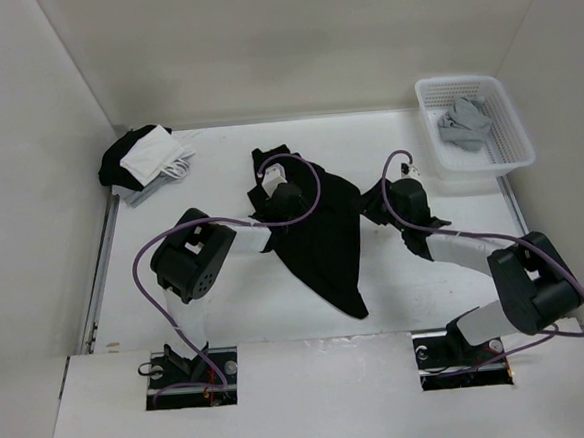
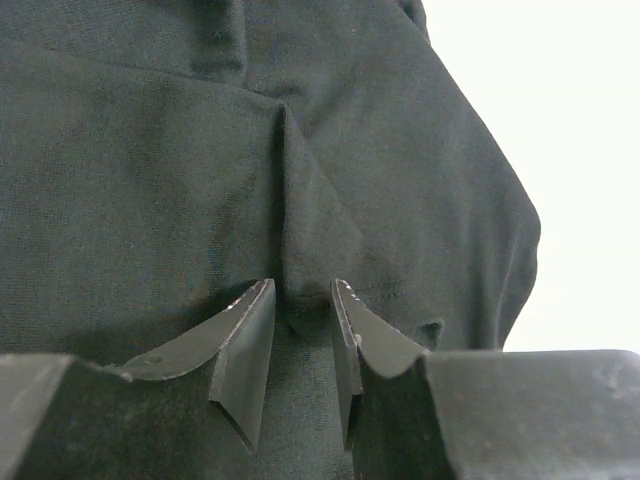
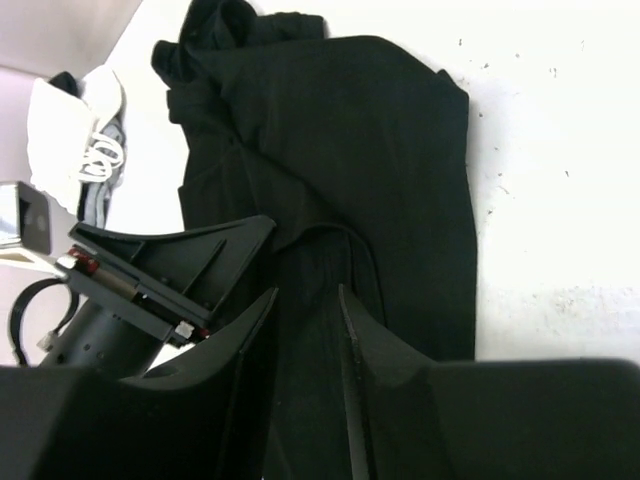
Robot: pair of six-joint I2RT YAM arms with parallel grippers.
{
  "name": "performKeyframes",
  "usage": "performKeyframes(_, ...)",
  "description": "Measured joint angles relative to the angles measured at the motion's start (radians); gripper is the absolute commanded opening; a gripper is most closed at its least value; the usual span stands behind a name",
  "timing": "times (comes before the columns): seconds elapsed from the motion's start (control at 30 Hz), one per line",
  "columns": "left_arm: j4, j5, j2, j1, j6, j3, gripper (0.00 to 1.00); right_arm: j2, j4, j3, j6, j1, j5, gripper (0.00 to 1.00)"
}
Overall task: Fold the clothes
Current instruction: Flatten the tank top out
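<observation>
**Item 1, black T-shirt (image 1: 324,242).** It lies near the middle of the white bench (image 1: 249,317), bunched into a long, uneven shape. The wider, rumpled end points to the far wall, and the cloth tapers to a narrow tip toward my bases. The fabric is plain and thin. A stitched hem shows in my left wrist view.

**Item 2, my left hand (image 2: 300,300).** It is down on the far left part of the shirt. Its two fingers (image 2: 250,335) stand on either side of a raised ridge of the black cloth, and the ridge runs into the narrow gap between them. I cannot tell whether they pinch the ridge or only flank it.

**Item 3, my right hand (image 3: 305,300).** It reaches in from the right and sits at the shirt's right edge. The fingers are a little apart, and black cloth shows in the gap. I cannot tell whether any of it is grasped. The body of my left hand shows close by at the left of this wrist view.

**Item 4, white plastic basket (image 1: 463,80).** It stands in the far right corner of the bench, well apart from the shirt. It holds a light-grey garment (image 1: 464,125).

**Item 5, black-and-white bundle of cloth (image 1: 145,157).** It lies in the far left corner of the bench, apart from the shirt.
</observation>
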Motion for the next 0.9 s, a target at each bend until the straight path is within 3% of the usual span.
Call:
performKeyframes(0.27, 0.0, 0.011, 0.003, 0.0, -0.002, 0.001, 0.17, -0.066, -0.012, -0.027, 0.0, 0.0, 0.004, 0.36)
performKeyframes(0.4, 0.0, 0.017, 0.003, 0.0, -0.005, 0.006, 0.08, -0.071, -0.012, -0.052, 0.0, 0.0, 0.021, 0.44)
performKeyframes(0.63, -0.007, 0.054, -0.034, 0.006, -0.005, 0.0, 0.03, 0.055, -0.046, -0.053, -0.013, 0.0, 0.057, 0.48)
performKeyframes(0.83, -0.019, 0.132, -0.359, 0.047, -0.003, -0.201, 0.03, 0.14, -0.084, 0.008, -0.01, 0.0, 0.055, 0.51)
performKeyframes(0.9, -0.039, 0.146, -0.505, 0.077, -0.002, -0.285, 0.03, 0.173, -0.095, 0.048, -0.01, 0.0, 0.037, 0.4)
